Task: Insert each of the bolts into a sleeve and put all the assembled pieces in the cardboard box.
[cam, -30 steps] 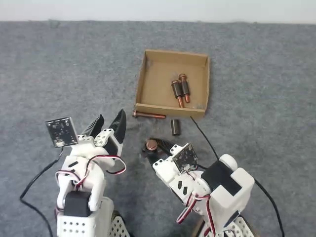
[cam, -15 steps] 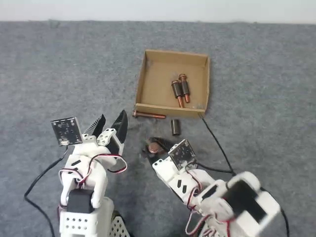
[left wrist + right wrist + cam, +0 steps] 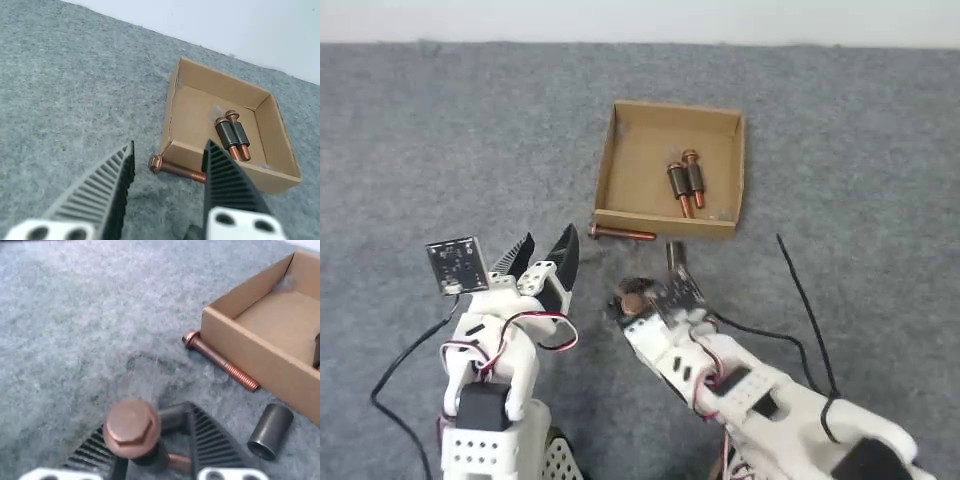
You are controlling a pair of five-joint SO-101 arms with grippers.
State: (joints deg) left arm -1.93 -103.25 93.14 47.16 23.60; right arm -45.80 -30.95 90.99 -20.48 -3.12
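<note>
My right gripper (image 3: 632, 296) (image 3: 150, 442) is partly open around a copper bolt (image 3: 132, 427) with a dark sleeve around its shank, held low over the carpet in front of the cardboard box (image 3: 605, 175) (image 3: 250, 352). A loose bolt (image 3: 620, 232) (image 3: 177, 169) (image 3: 220, 360) lies along the box's near wall. Beside it lies a loose dark sleeve (image 3: 674, 250) (image 3: 270, 429), partly behind the right arm in the high view. Two assembled pieces (image 3: 685, 185) (image 3: 231, 134) rest inside the box. My left gripper (image 3: 548, 242) (image 3: 170, 146) stands open and holds nothing, left of the right one and short of the loose bolt.
Grey carpet (image 3: 440, 140) covers the table on all sides. A black cable (image 3: 805, 300) loops across it to the right of the right arm. A pale wall runs along the far edge.
The right arm has turned, the bolt still in its gripper, and its wrist now covers part of the loose sleeve. The left arm shifted slightly, still open.
</note>
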